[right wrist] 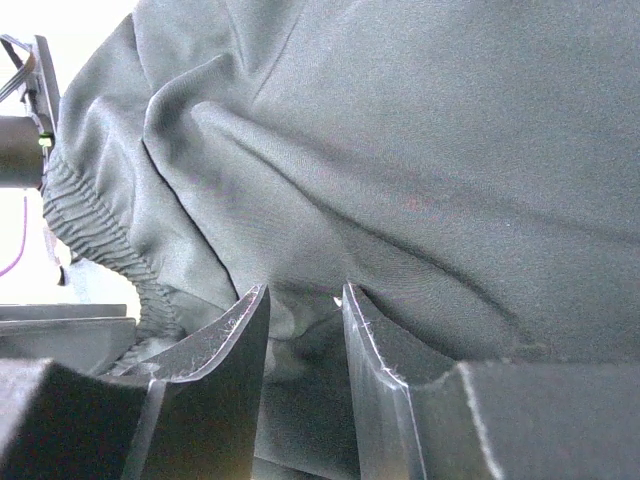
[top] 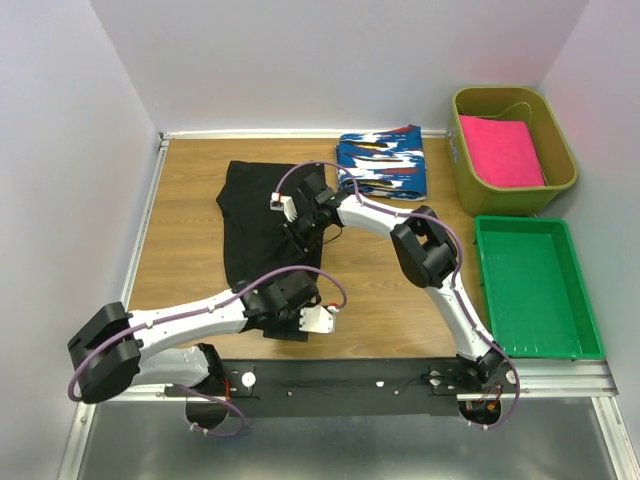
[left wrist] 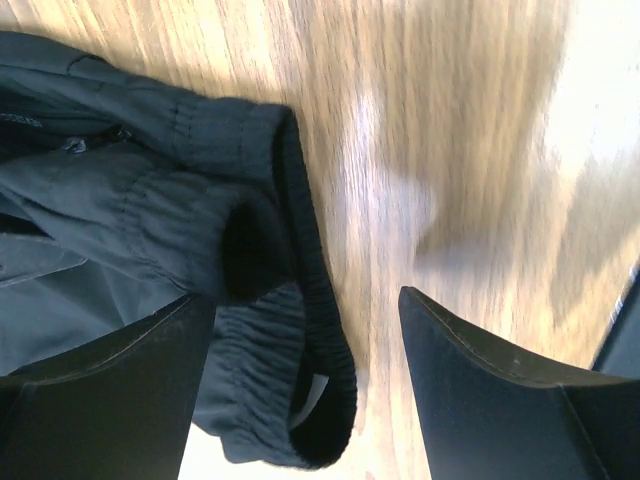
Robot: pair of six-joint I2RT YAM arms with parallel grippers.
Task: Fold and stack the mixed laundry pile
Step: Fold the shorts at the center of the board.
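Both arms bent inward, R pincer pinching black garment.

Even, bright light keeps the overhead view sharp, with soft shadows on the brown wooden tabletop. The left wrist view is motion-blurred, and glare whitens the wood. In the right wrist view the plain black fabric garment looks washed grey, and the upper-left corner is blown out white.

Plain black garment; blue cloth with white, red, black blotches.
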